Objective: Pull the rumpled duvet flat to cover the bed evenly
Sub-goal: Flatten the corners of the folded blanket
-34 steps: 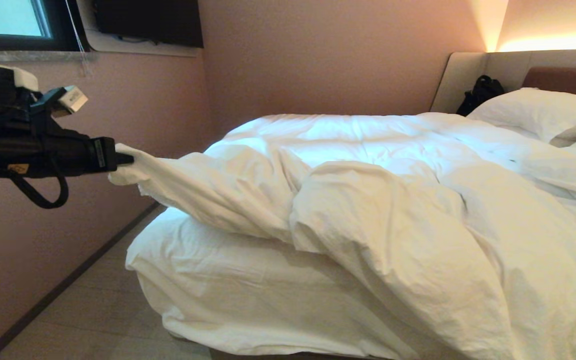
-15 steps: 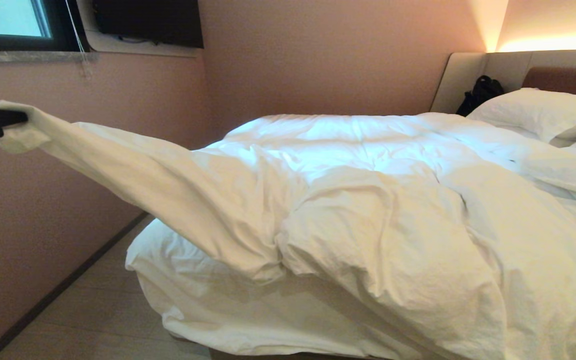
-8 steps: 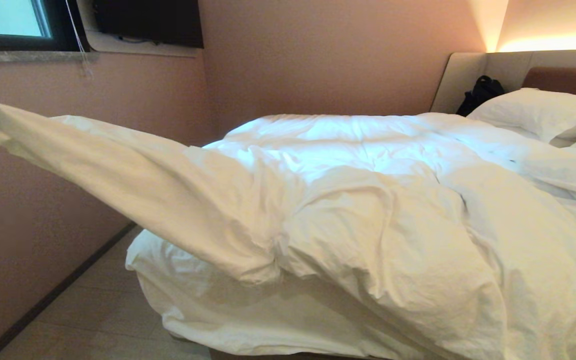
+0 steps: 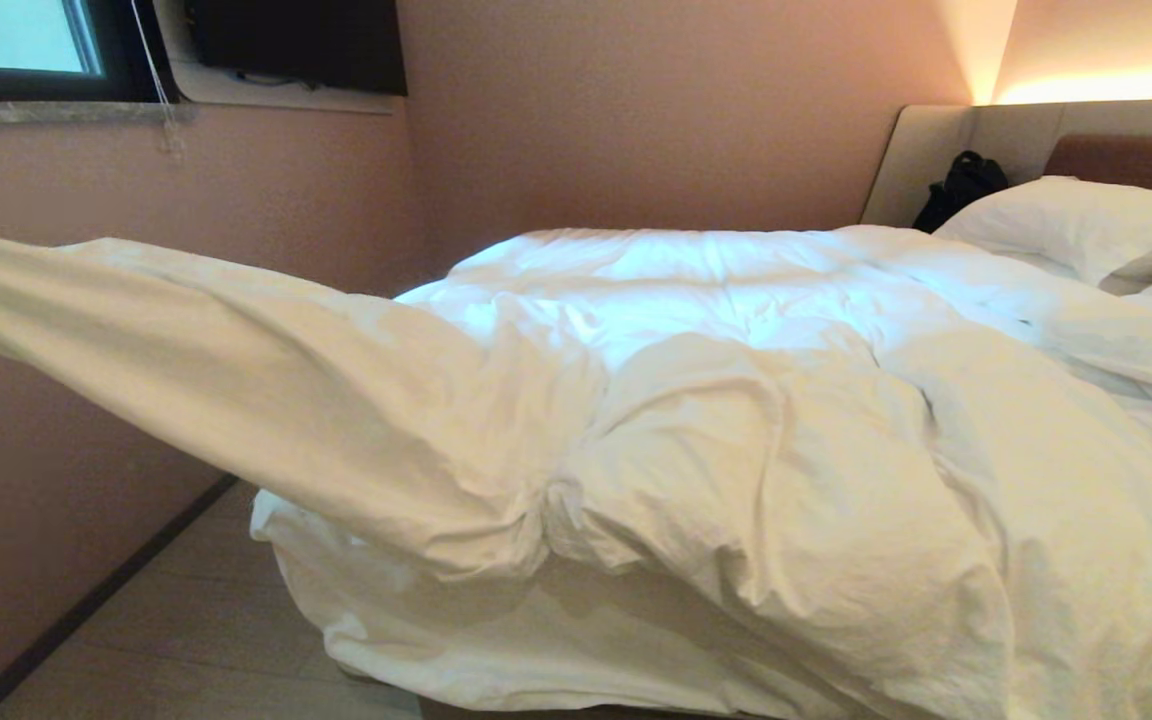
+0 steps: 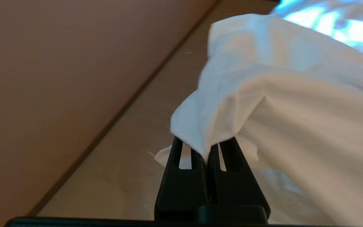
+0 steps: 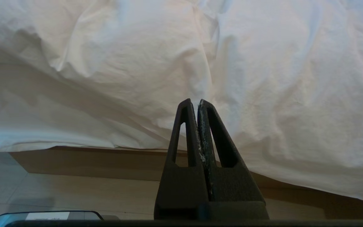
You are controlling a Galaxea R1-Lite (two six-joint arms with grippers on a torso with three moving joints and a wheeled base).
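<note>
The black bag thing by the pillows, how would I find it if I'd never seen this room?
Start at the wide bed with its puffy white wrinkled duvet, then look to the far end where the plump white pillows lie. Just left of them, a small floppy black bag leans against the beige padded panel. It is the only dark thing among all that white bedding.

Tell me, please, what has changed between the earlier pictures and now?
The left pincer, shut on the duvet corner, has drawn it farther left and out of the head view, stretching that fold over the floor. The right pincer, the pillows and the bed are unchanged.
</note>
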